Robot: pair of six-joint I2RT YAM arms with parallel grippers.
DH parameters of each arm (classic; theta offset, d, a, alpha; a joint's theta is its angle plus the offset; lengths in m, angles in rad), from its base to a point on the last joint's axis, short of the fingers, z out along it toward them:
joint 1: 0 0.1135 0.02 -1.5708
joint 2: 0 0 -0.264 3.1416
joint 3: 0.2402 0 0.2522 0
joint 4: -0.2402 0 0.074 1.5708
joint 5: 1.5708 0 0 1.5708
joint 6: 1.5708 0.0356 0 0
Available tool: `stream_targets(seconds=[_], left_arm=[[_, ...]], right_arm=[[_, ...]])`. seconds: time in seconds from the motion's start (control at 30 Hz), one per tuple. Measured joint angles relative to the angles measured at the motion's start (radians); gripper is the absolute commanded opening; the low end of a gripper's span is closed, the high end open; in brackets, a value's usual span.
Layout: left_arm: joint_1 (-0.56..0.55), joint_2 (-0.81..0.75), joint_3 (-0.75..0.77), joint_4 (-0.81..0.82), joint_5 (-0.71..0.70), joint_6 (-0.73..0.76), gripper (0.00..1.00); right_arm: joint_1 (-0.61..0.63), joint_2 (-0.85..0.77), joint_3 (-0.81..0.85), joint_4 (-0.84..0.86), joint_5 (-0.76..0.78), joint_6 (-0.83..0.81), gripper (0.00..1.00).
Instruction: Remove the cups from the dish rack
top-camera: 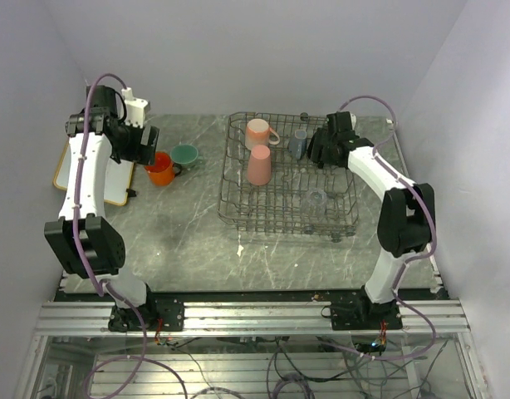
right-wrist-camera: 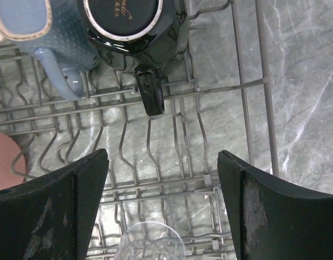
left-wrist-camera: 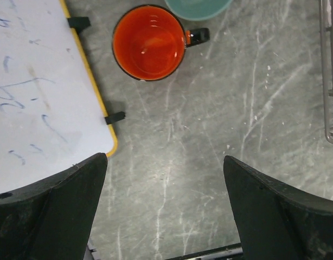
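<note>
The grey wire dish rack (top-camera: pixel 280 230) holds a pale pink mug (top-camera: pixel 259 133), a tall pink tumbler (top-camera: pixel 258 165), a grey-blue cup (top-camera: pixel 299 143) and a clear glass (top-camera: pixel 316 199). My right gripper (top-camera: pixel 321 153) hovers open over the rack's back right. In its wrist view the right gripper (right-wrist-camera: pixel 162 154) has nothing between its fingers. An upturned black mug (right-wrist-camera: pixel 128 27) lies just ahead beside the grey-blue cup (right-wrist-camera: pixel 31 27), and the glass (right-wrist-camera: pixel 150 241) lies below. An orange mug (left-wrist-camera: pixel 148 42) and a mint green mug (left-wrist-camera: pixel 198 6) stand on the table. My left gripper (left-wrist-camera: pixel 165 158) is open above bare table near them.
A wood-framed whiteboard (top-camera: pixel 114 179) lies at the table's left edge, close to the orange mug (top-camera: pixel 161 169) and the mint green mug (top-camera: pixel 185 155). The rack's wire wall (left-wrist-camera: pixel 332 81) shows at the right of the left wrist view. White walls enclose the table.
</note>
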Motion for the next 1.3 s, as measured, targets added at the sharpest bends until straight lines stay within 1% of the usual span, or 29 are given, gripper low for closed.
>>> stream_targets(seconds=[0.1,0.27,0.37,0.5,0.57,0.7,0.93,1.07,1.17,1.3], left_arm=[[0.0,0.003,-0.028,-0.002,0.036,-0.01,0.99],[0.0,0.007,-0.035,-0.023,0.071,-0.012,0.99],[0.0,0.007,-0.042,-0.03,0.08,-0.012,0.99],[0.0,0.005,-0.056,-0.04,0.089,-0.011,0.99],[0.0,-0.003,-0.056,-0.045,0.097,-0.005,0.99],[0.0,-0.036,-0.056,-0.059,0.112,0.014,0.99],[0.0,-0.061,-0.055,-0.086,0.124,0.035,0.99],[0.0,-0.062,-0.055,-0.09,0.126,0.04,0.99],[0.0,-0.061,-0.055,-0.094,0.125,0.04,0.99],[0.0,-0.06,-0.055,-0.099,0.127,0.04,0.99]], right_arm=[[0.001,0.049,0.023,0.0,0.005,-0.019,0.75],[0.001,0.143,0.121,0.006,0.026,-0.05,0.68],[0.001,0.188,0.155,0.016,0.039,-0.072,0.66],[0.001,0.249,0.166,0.03,0.051,-0.102,0.65],[0.001,0.272,0.164,0.034,0.056,-0.117,0.62],[0.001,0.281,0.145,0.05,0.063,-0.136,0.53],[0.001,0.28,0.142,0.103,0.063,-0.173,0.46],[0.001,0.28,0.142,0.121,0.059,-0.199,0.43],[0.001,0.28,0.142,0.134,0.053,-0.213,0.35],[0.001,0.278,0.124,0.158,0.038,-0.22,0.15]])
